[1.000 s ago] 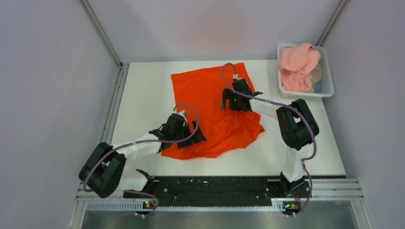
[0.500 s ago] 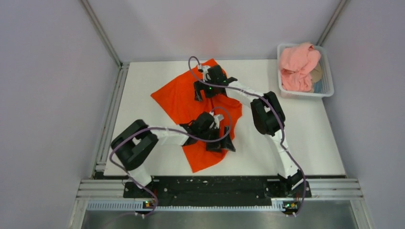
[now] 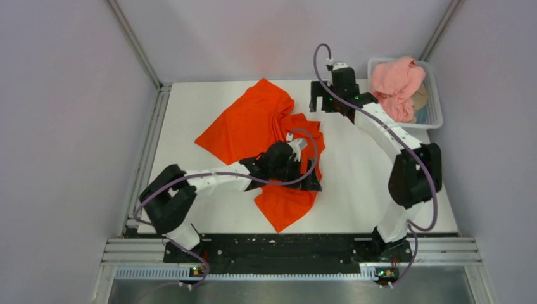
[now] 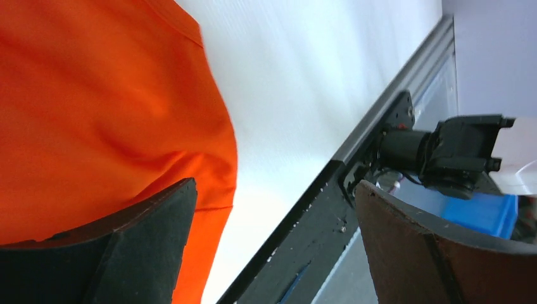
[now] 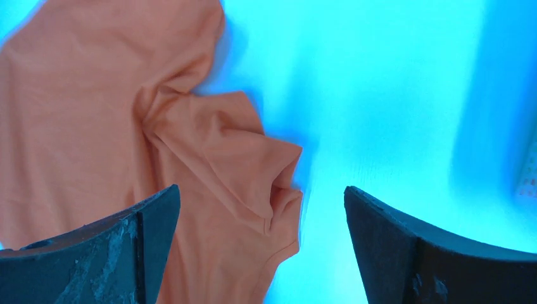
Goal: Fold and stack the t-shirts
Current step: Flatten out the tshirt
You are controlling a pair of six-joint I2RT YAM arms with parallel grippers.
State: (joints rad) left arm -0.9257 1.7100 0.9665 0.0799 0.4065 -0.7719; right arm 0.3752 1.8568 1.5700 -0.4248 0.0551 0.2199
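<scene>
The orange-red t-shirt (image 3: 244,126) lies crumpled and skewed on the white table, one end pointing toward the near edge. My left gripper (image 3: 310,183) hovers at the shirt's right edge. In the left wrist view it (image 4: 272,250) is open and empty, with the shirt (image 4: 95,95) behind its left finger. My right gripper (image 3: 322,104) is over bare table just right of the shirt's far end. In the right wrist view it (image 5: 263,253) is open and empty above a bunched sleeve of the shirt (image 5: 95,126), which looks pale in blue-tinted light. The salmon pink t-shirt (image 3: 392,85) is heaped in the basket.
The white mesh basket (image 3: 405,125) stands at the back right corner, close to my right arm. A black rail (image 3: 285,247) runs along the near table edge and also shows in the left wrist view (image 4: 354,209). Grey walls enclose the table.
My right gripper left the shirt and swung to the back right toward the basket. My left arm slid right along the shirt. The shirt has been dragged and bunched further.
</scene>
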